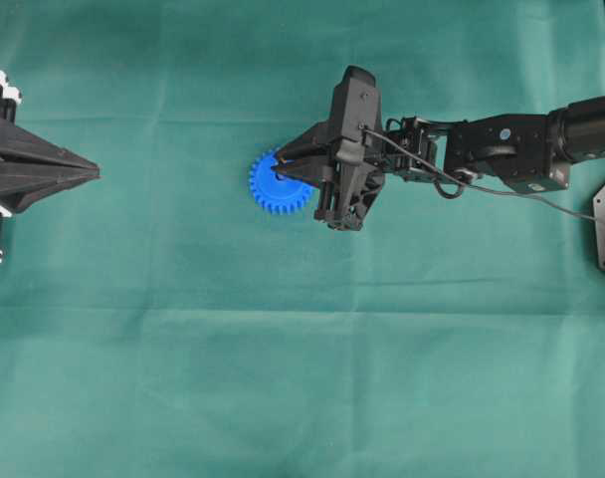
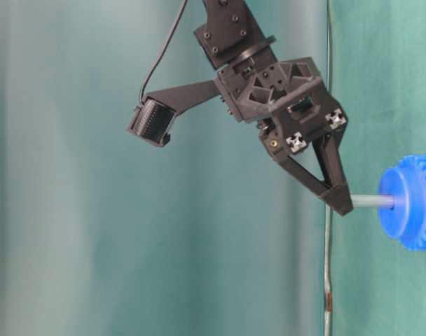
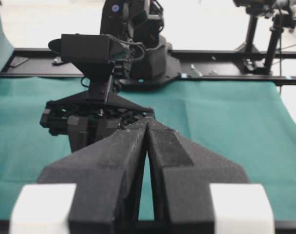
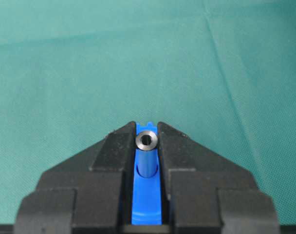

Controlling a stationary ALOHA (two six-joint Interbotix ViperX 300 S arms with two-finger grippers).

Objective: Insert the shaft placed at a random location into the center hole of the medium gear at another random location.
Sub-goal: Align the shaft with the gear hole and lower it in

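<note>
Table-level exterior view gives you the best read: the right gripper (image 2: 341,203) is clamped on the shaft (image 2: 373,201) by its top end, and the shaft's other end already meets the raised hub of the medium gear (image 2: 413,201). The gear lies on the green cloth (image 1: 183,378) near the middle of the table, a little left of the right arm's wrist.

To finish this well, keep the shaft square to the gear face and push straight along its own axis — any tilt will likely jam it against the hub or skate the gear across the cloth. Let go only once it feels seated.

In the right wrist view you look down the shaft's shiny ring-shaped end, blue showing between the fingers (image 4: 109,156) below it.

What you can't check: the center hole is covered by the shaft and hub in every view, so how deep the shaft sits is unclear. From overhead the gripper hides the shaft and part of the gear. The left gripper (image 1: 96,174) rests at the far left, jaws together and empty — well apart from the work.
</note>
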